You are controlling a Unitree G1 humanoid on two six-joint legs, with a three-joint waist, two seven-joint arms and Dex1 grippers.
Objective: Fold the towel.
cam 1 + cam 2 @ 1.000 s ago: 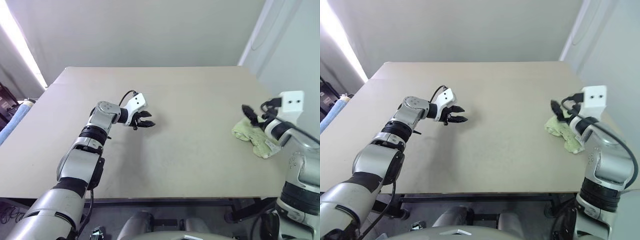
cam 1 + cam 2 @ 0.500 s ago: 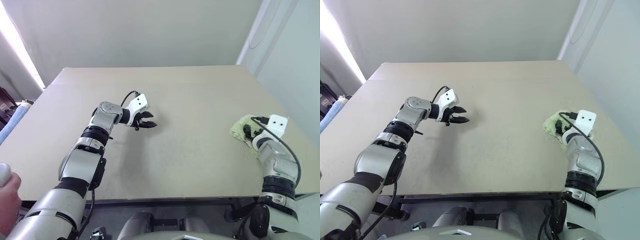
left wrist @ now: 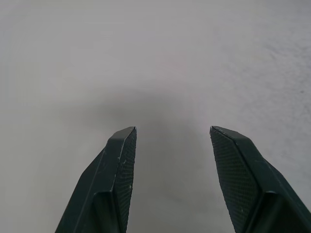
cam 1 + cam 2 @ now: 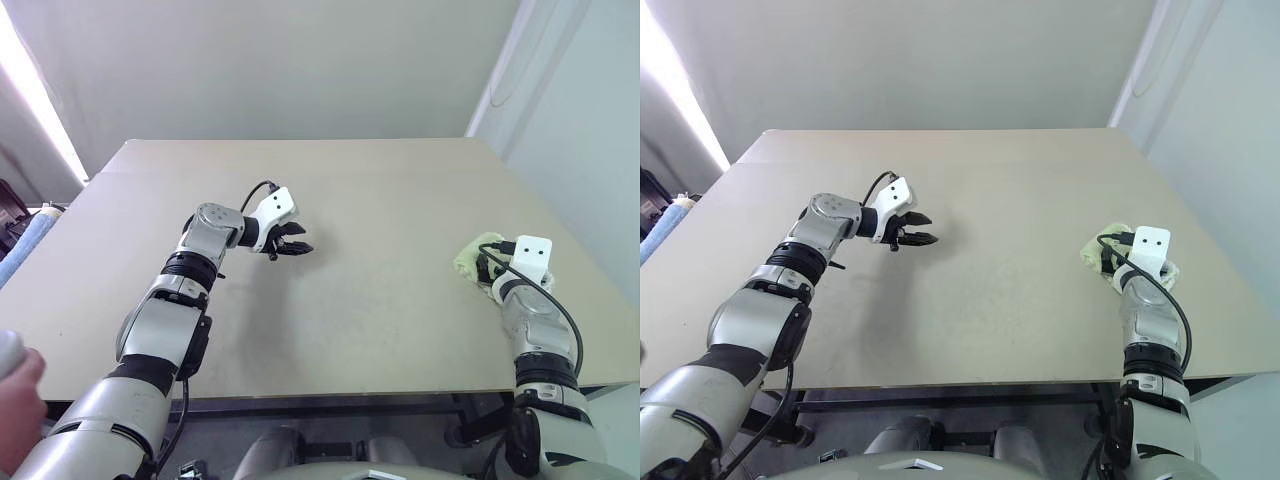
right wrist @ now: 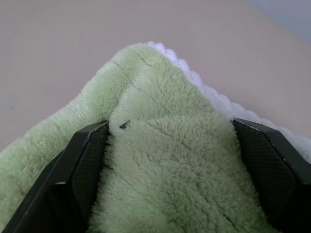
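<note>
The light green towel (image 4: 467, 261) lies bunched up near the table's right edge. My right gripper (image 4: 487, 268) is down on it, open wide. In the right wrist view a mound of the towel (image 5: 165, 165) with white edging fills the gap between the two fingers (image 5: 82, 165). Much of the towel is hidden behind that wrist in the head views. My left gripper (image 4: 297, 244) hovers open above the bare tabletop (image 4: 380, 200) at mid-left, far from the towel. In its wrist view the left gripper (image 3: 172, 130) has nothing between its fingers.
A blue cloth roll (image 4: 24, 246) sits off the table's left side. A person's hand (image 4: 16, 392) shows at the lower left corner. A pale wall (image 4: 580, 150) rises close to the table's right edge.
My right arm has dropped from a raised pose down onto the towel, its fingers now either side of the cloth. The left arm stayed still. A person's hand has come in at the lower left.
</note>
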